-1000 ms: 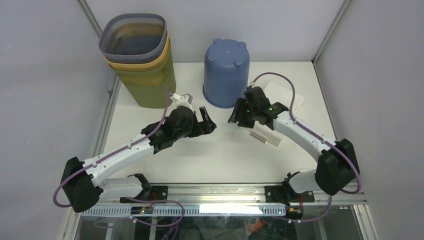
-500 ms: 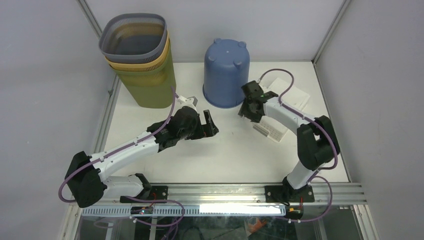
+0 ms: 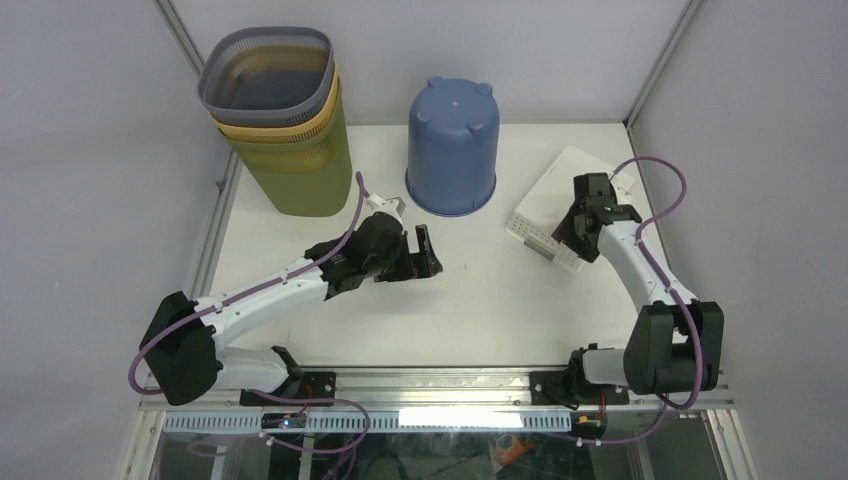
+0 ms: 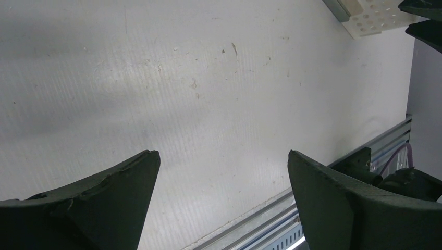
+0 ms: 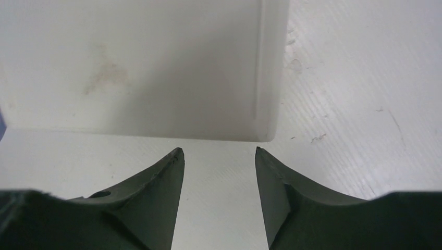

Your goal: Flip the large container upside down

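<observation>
I judge the flip done: the blue container (image 3: 452, 150) stands on its rim, feet up, near my left gripper (image 3: 420, 256) on its far side and well apart from my right gripper (image 3: 572, 240). What remains is drawing both arms clear without nudging it. My left arm stretches low over the table (image 3: 480, 300), jaws wide and empty, while my right wrist tips down over the white tray (image 3: 555, 195), jaws parted and holding nothing.

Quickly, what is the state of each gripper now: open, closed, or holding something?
Left gripper: open, holding nothing.
Right gripper: open, holding nothing, near the white tray.
</observation>
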### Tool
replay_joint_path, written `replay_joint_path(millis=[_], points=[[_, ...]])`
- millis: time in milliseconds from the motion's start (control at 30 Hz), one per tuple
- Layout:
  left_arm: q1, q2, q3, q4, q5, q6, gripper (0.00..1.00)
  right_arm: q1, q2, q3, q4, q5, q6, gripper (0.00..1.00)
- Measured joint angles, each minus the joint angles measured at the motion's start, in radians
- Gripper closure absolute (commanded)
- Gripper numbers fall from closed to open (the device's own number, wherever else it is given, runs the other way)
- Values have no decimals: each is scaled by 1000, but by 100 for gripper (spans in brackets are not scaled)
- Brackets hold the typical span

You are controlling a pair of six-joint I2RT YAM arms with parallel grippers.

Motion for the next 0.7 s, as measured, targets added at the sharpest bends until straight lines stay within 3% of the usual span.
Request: replay_joint_path(millis=[367,467,700], points=[[0,0,3,18,11,5,1,163,-24,-54,137,-194,-1,42],[-2,0,4,18,30,7,1,126,52,-61,159,-205,-32,43],[-9,0,5,19,55,8,1,-93,193,-17,163,-178,-113,43]])
